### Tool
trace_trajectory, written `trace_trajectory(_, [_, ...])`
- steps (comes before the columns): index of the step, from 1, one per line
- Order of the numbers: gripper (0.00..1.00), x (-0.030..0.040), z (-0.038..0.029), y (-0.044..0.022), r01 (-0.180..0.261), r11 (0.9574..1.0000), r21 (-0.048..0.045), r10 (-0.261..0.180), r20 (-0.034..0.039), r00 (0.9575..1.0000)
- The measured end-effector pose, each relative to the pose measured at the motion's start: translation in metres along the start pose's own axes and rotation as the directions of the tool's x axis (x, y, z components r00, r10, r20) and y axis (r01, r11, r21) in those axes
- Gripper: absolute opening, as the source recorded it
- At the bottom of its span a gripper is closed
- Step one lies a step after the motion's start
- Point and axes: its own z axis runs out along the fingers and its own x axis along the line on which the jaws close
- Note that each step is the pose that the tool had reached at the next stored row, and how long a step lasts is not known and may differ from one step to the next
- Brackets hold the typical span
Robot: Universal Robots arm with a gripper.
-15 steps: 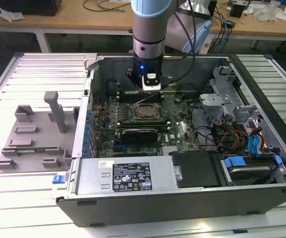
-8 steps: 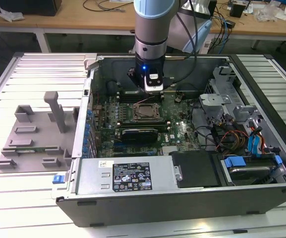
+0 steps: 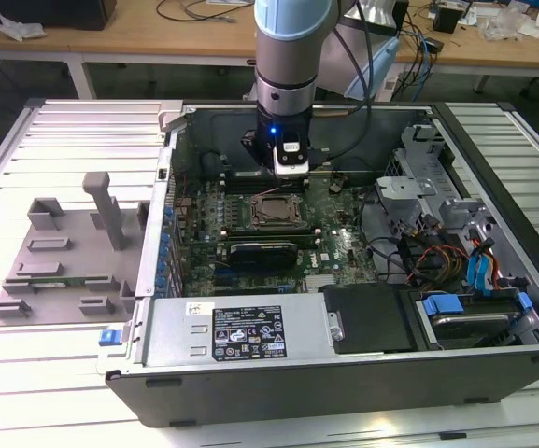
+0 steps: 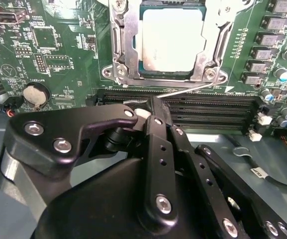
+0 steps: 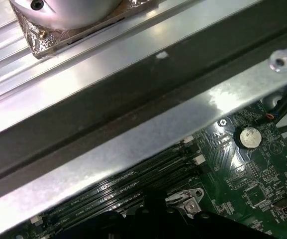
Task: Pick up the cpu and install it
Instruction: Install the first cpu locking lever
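Grey fixture: a plastic jig plate (image 3: 63,252) with upright posts lies on the slatted table (image 3: 26,373), well to the exterior view's left of the open computer case (image 3: 344,373).
Motherboard: the green board (image 3: 334,245) lies flat on the case floor, with a black expansion card (image 3: 264,252) on its near side.
Socket: the metal-rimmed socket frame (image 3: 276,213) sits about mid-board in the exterior view; in the second wrist view the same frame (image 4: 121,45) surrounds the chip on all sides.
Cpu: the cpu (image 4: 172,40), its pale silver top plate facing up, already lies inside the socket frame; in the exterior view it shows as the small lighter square (image 3: 276,213) within the frame.
Memory slots: long black slots (image 4: 203,107) run between the socket and the tool in the second wrist view.
Gripper: the gripper (image 3: 288,173) hangs over the board on the far side of the socket in the exterior view; in the second wrist view its black fingers (image 4: 155,107) meet in a closed point with nothing between them.
Key relation: the cpu lies just beyond the fingertips, across the memory slots, apart from them and not touched; being square, it has no long axis to speak of.
Case right: a drive cage (image 3: 428,177) and blue-tabbed cabling (image 3: 479,266) fill the exterior view's right of the case.
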Motion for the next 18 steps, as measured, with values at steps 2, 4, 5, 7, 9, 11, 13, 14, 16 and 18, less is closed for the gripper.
trace_trajectory(2, [0.11, -0.0002, 0.0043, -0.0006, 0.000, 1.0000, 0.0001, 0.000, 0.0001, 1.0000])
trace_trajectory(4, [0.11, -0.0003, 0.0080, -0.0012, 0.000, 1.0000, 0.0001, 0.000, 0.0000, 1.0000])
trace_trajectory(5, [0.11, -0.0004, 0.0085, -0.0013, 0.000, 1.0000, 0.0001, 0.000, 0.0000, 1.0000])
trace_trajectory(7, [0.11, -0.0012, 0.0094, -0.0011, 0.000, 1.0000, 0.0005, 0.000, -0.0001, 1.0000])
trace_trajectory(9, [0.11, -0.0024, 0.0097, -0.0004, 0.000, 1.0000, 0.0000, 0.000, 0.0000, 1.0000])
trace_trajectory(11, [0.11, -0.0040, 0.0101, 0.0001, 0.000, 1.0000, 0.0005, 0.000, 0.0001, 1.0000])
trace_trajectory(13, [0.11, -0.0052, 0.0105, -0.0012, 0.000, 1.0000, 0.0001, 0.000, 0.0002, 1.0000])
trace_trajectory(14, [0.11, -0.0057, 0.0105, -0.0023, 0.000, 1.0000, 0.0003, 0.000, 0.0001, 1.0000])
trace_trajectory(16, [0.11, -0.0065, 0.0106, -0.0037, 0.000, 1.0000, 0.0003, 0.000, 0.0002, 1.0000])
trace_trajectory(18, [0.11, -0.0065, 0.0107, -0.0038, 0.000, 1.0000, 0.0000, 0.000, -0.0001, 1.0000])
